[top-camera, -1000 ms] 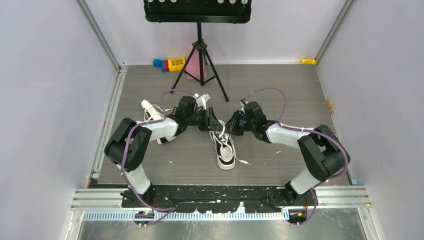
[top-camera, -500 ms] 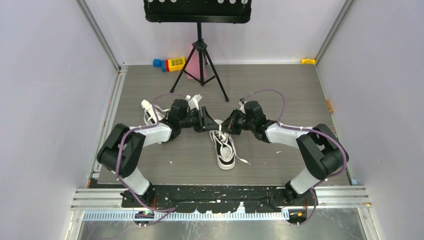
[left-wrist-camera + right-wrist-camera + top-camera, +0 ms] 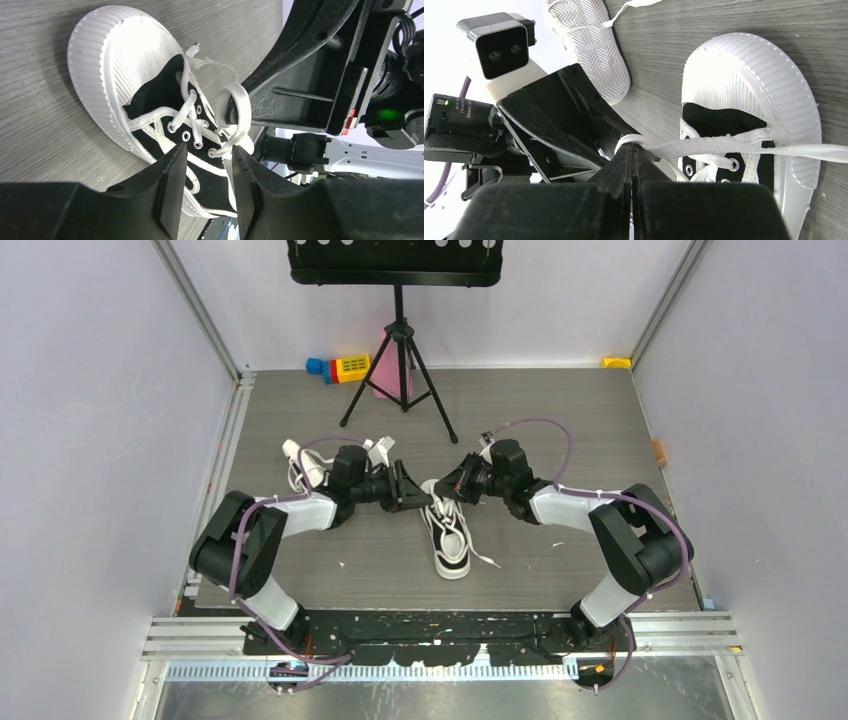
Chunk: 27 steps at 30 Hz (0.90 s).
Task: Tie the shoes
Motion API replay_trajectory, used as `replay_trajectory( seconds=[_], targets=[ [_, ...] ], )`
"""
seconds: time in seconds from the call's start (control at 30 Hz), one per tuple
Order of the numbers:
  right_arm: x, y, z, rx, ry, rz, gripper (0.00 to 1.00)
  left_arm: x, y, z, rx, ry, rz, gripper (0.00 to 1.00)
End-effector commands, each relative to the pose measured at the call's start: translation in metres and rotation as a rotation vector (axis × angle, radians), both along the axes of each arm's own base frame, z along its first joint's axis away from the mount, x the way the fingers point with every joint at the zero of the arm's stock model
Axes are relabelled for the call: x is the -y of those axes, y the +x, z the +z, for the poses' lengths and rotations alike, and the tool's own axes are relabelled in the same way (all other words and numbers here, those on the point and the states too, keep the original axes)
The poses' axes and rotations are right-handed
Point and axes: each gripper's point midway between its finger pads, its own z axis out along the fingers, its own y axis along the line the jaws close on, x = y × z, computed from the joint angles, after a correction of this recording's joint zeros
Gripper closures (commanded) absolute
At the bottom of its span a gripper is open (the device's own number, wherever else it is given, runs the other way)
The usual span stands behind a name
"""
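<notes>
One black sneaker with a white sole (image 3: 451, 537) lies in the middle of the table, toe towards the back wall; it also shows in the left wrist view (image 3: 145, 95) and the right wrist view (image 3: 749, 90). The other shoe (image 3: 304, 464) lies behind the left arm, sole up in the right wrist view (image 3: 591, 47). My right gripper (image 3: 631, 150) is shut on a loop of white lace (image 3: 704, 145) above the shoe's tongue; it also shows in the top view (image 3: 448, 489). My left gripper (image 3: 210, 150) is open and empty, its jaws beside that loop (image 3: 243, 107); it also shows in the top view (image 3: 417, 497).
A black tripod stand (image 3: 400, 350) stands behind the shoes. Coloured blocks (image 3: 340, 367) and a pink object (image 3: 385, 375) lie by the back wall. A yellow piece (image 3: 616, 362) sits in the back right corner. A loose lace end (image 3: 487, 562) trails right of the shoe.
My left gripper has drawn back a little to the left, still next to the right gripper. My right gripper has shifted slightly back with the lace loop in it.
</notes>
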Motion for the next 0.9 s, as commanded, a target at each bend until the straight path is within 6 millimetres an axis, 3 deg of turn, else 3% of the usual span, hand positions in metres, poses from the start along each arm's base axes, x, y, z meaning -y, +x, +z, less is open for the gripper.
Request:
replay_trajectory(
  seconds=[0.0,0.53,0.87],
  targets=[
    [-0.005,0.007,0.015,0.045,0.042,0.004,1.0,0.009,0.003,0.013,0.03,-0.09,-0.039,0.6],
    [0.003,0.01,0.002,0.084,-0.078,0.022,1.0,-0.009,0.011,0.005,0.022,-0.051,0.047,0.7],
    [-0.003,0.011,0.002,0.074,-0.029,0.024,1.0,0.017,0.015,-0.007,0.001,-0.119,-0.017,0.66]
  ],
)
